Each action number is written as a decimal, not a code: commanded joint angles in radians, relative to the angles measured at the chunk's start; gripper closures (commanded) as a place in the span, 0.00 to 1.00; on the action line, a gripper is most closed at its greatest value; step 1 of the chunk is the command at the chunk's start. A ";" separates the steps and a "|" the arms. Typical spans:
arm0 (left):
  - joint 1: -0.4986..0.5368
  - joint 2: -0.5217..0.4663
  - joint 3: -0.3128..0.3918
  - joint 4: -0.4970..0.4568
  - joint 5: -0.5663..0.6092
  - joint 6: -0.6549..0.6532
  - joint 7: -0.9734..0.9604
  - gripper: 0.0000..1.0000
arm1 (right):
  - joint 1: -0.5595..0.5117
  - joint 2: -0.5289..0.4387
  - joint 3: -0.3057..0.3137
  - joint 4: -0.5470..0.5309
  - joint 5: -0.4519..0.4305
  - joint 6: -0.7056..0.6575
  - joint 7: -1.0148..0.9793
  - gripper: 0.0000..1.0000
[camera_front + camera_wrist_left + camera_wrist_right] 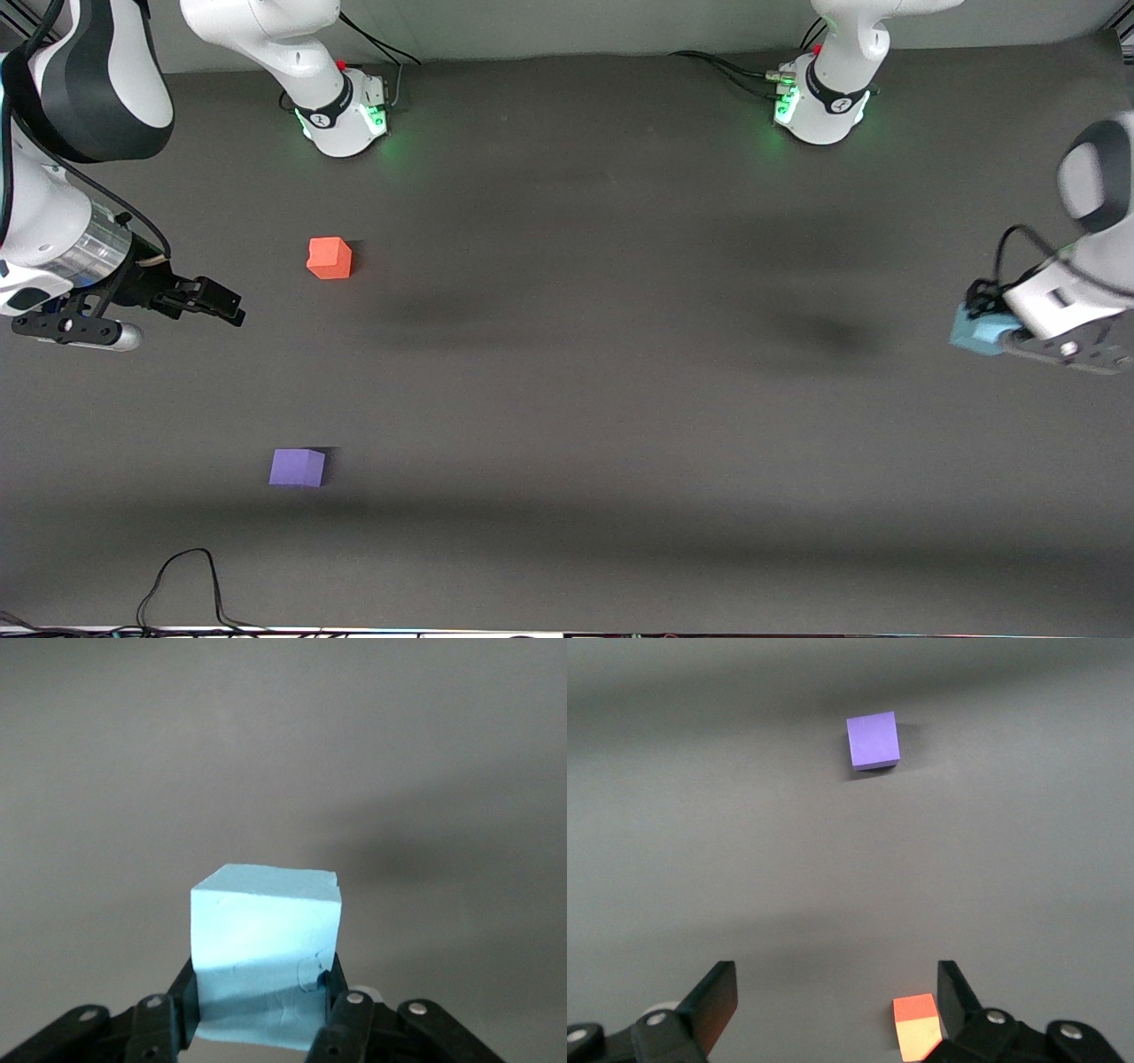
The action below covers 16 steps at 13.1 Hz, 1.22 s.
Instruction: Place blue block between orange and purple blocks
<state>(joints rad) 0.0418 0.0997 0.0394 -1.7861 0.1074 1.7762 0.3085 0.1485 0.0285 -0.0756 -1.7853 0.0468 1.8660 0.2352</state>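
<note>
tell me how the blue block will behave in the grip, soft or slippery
The blue block, pinched by the left gripper, looks matte, so probably not slippery. Creases near a finger suggest soft foam, likely light. Its flat faces shouldn't roll.

You see even, moderate overhead light on the matte table (567, 399), with no glare. Broad soft shadow bands cross it; a darker patch lies near the left arm's end. Each block casts a short shadow. Green LEDs glow at both bases. The front view is mostly sharp. In the left wrist view, the blue block (266, 966) looks overexposed on its upper faces.
</note>
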 commanded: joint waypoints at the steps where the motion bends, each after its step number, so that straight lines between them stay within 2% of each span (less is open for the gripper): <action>1: -0.019 0.029 0.002 0.163 -0.079 -0.145 -0.078 0.73 | 0.019 0.007 0.036 0.036 0.011 -0.002 0.103 0.00; 3: -0.078 0.028 -0.054 0.200 -0.100 -0.187 -0.260 0.72 | 0.020 0.022 0.053 0.058 0.004 -0.002 0.118 0.00; 5: -0.173 0.043 -0.148 0.214 -0.104 -0.179 -0.520 0.72 | 0.020 0.025 0.054 0.064 0.002 -0.002 0.113 0.00; 7: -0.294 0.127 -0.246 0.238 -0.098 -0.149 -0.789 0.72 | 0.020 0.034 0.054 0.064 0.002 -0.002 0.111 0.00; 8: -0.363 0.188 -0.268 0.276 -0.091 -0.100 -0.915 0.72 | 0.020 0.039 0.054 0.066 0.001 -0.002 0.108 0.00; 11: -0.619 0.407 -0.268 0.361 -0.054 0.062 -1.194 0.72 | 0.022 0.073 0.056 0.096 0.002 -0.001 0.110 0.00; 14: -0.767 0.576 -0.266 0.369 -0.032 0.216 -1.344 0.72 | 0.022 0.112 0.086 0.135 0.004 -0.001 0.119 0.00; 16: -0.818 0.662 -0.262 0.369 0.015 0.284 -1.411 0.71 | 0.022 0.143 0.094 0.158 0.008 -0.002 0.121 0.00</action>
<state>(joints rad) -0.7353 0.6775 -0.2424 -1.4785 0.0773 2.0411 -1.0417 0.1693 0.1239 0.0104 -1.6828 0.0466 1.8675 0.3324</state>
